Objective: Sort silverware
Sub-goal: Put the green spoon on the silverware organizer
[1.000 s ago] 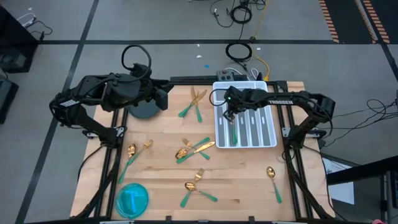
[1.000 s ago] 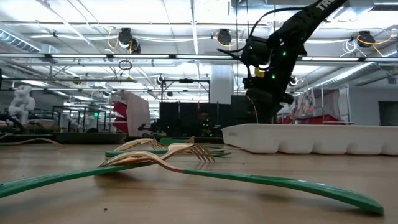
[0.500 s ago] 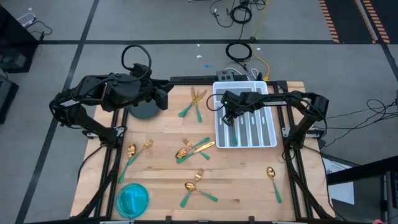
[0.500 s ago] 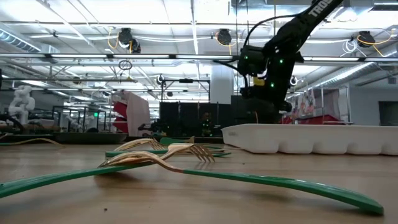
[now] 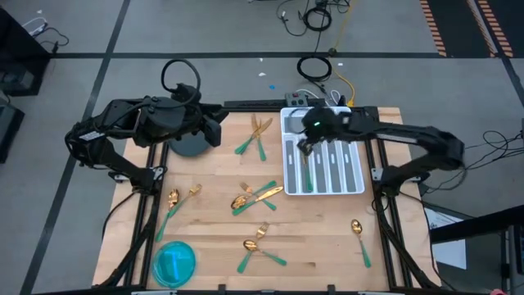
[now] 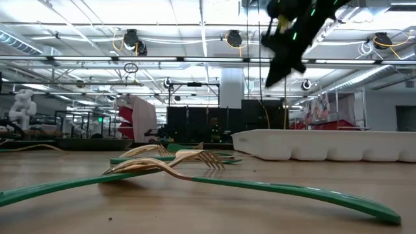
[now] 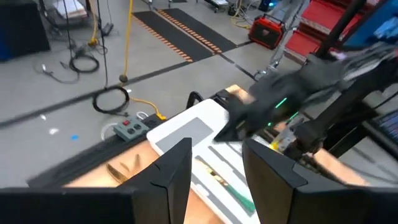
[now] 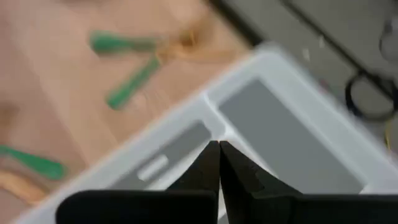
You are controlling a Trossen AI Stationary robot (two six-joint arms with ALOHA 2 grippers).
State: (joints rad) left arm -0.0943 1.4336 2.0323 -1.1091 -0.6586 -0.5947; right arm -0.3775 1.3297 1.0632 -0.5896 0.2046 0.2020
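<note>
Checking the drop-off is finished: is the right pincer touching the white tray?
Apart. The low view shows the right pincer raised well above the tray, with open background between them.

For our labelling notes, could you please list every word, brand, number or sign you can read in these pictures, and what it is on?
None can be read.
Any lettering on the right arm: blurred, unreadable.
Anything written in the room behind: too small to read.
</note>
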